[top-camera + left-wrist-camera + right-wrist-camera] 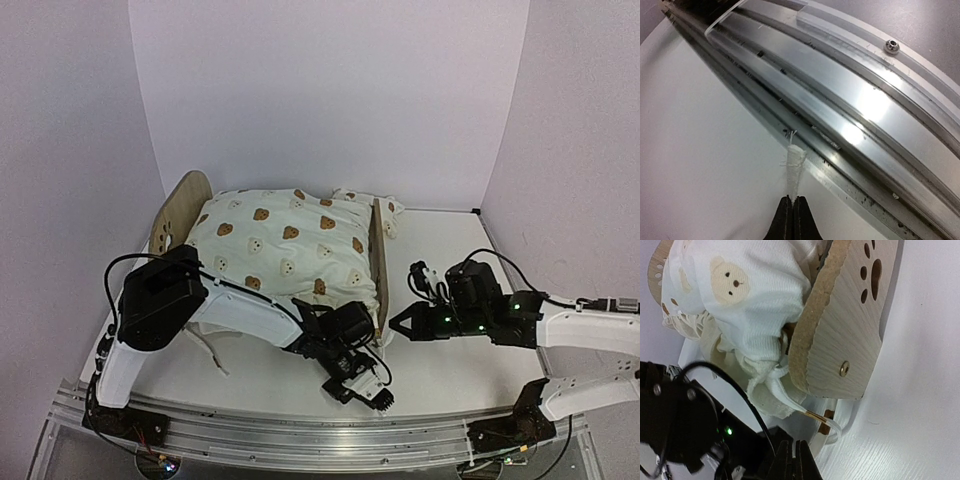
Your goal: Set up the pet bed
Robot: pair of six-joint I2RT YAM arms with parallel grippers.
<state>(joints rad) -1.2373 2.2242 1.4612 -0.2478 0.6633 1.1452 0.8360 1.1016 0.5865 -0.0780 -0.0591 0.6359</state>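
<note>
At left wrist only, left gripper (792,201) pinching white tie (795,162), right gripper (794,447) pressed together near pet bed (840,335).

White arms (245,312), black fingers (785,222), black cables (747,404)

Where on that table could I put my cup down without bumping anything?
The widest bare patch of table lies right of the pet bed, back toward the wall. Another lies near left, between the left arm and the metal rail. The bed's near right corner is crowded: the left gripper, shut on a white tie, and the right gripper meet there.
</note>
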